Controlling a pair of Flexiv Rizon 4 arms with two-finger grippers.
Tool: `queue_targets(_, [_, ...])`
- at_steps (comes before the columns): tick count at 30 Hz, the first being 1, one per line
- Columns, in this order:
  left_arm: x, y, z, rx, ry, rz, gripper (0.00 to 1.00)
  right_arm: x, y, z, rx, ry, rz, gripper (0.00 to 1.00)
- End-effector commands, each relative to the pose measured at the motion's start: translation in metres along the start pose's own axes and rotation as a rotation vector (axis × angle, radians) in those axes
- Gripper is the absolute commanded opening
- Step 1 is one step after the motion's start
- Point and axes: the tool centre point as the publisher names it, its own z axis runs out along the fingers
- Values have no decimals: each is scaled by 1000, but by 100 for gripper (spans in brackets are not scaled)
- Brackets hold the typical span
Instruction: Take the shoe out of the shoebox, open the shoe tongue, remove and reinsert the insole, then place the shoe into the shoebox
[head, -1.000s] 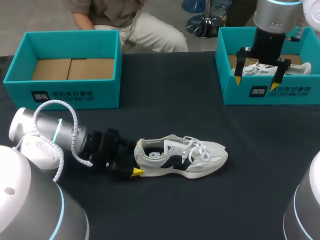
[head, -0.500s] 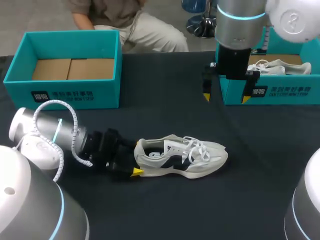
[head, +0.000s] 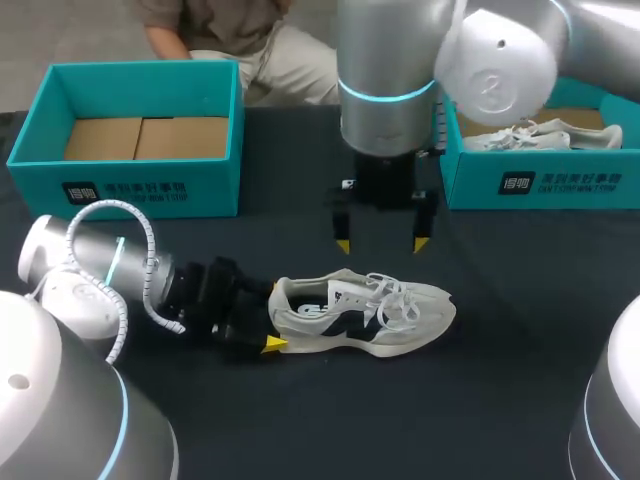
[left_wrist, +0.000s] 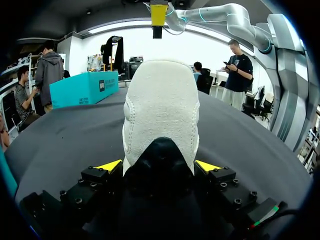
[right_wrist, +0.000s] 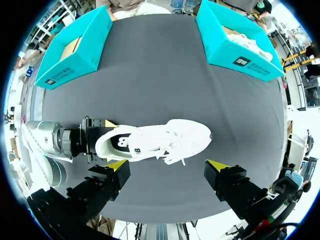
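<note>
A white shoe (head: 365, 310) with dark side panels lies on its sole mid-table, toe to the right. My left gripper (head: 273, 317) lies low at its heel, one yellow tip on each side of it. In the left wrist view the heel (left_wrist: 161, 110) fills the space between the fingers of the left gripper (left_wrist: 158, 166), which is shut on it. My right gripper (head: 380, 243) hangs open just behind the shoe, fingers pointing down. Its wrist view looks straight down on the shoe (right_wrist: 155, 142), which lies ahead of the wide-spread fingers of the right gripper (right_wrist: 167, 165).
A teal shoebox (head: 125, 190) with a bare cardboard floor stands at the back left. A second teal shoebox (head: 560, 185) at the back right holds another white shoe (head: 530, 137). Dark cloth covers the table (head: 480, 400).
My right arm has swung from above the back-right box leftward and toward the front, ending above the table just behind the shoe. The left gripper and the shoe have stayed put.
</note>
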Motion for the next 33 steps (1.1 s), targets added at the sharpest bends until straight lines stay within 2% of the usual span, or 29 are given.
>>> queue_targets(1, [1,4,4,-3,1,-1,0,28,4,8,11,-45,-1,100])
queue_targets(22, [1,4,4,-3,1,-1,0,32,3,7,1,-68,-9,100])
queue_targets(27, [1,4,4,-3,1,-1,0,44,-11,8,-52,-124,-14,100])
queue_targets(33, [1,4,4,-3,1,-1,0,48,-27,25,-78,-129,-9,100])
